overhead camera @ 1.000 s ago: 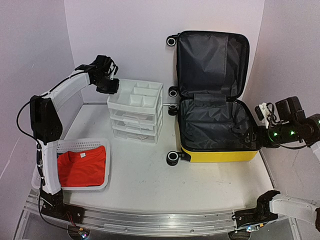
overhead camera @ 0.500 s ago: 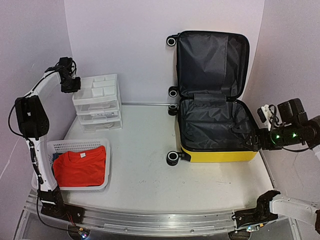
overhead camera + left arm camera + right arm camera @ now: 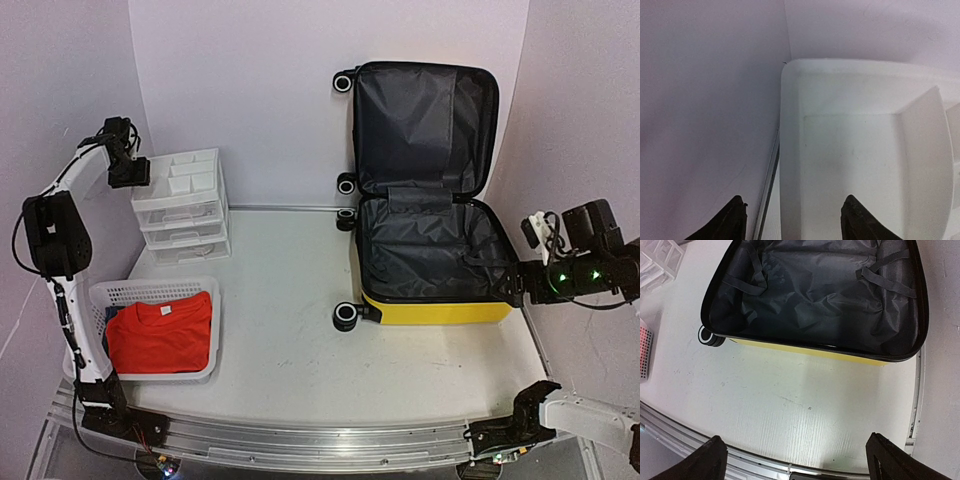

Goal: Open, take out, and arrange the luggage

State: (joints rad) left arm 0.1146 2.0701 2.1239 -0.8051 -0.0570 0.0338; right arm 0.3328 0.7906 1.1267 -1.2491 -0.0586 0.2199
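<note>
Left tool (image 3: 797, 220) was half open and empty over the drawer unit (image 3: 850, 150). Right tool (image 3: 800, 460) was wide open, also empty, by the open luggage (image 3: 815, 295).

The luggage (image 3: 430, 311) is recorded with a yellow shell, a dark grey lining (image 3: 425, 245) and black-and-white wheels (image 3: 345, 316). Left of the luggage, a white drawer unit (image 3: 182, 215) and a white mesh basket (image 3: 150, 288) are noted, the latter with a red shirt (image 3: 160, 335) inside. The table (image 3: 300, 360) under the luggage is recorded as off-white.
</note>
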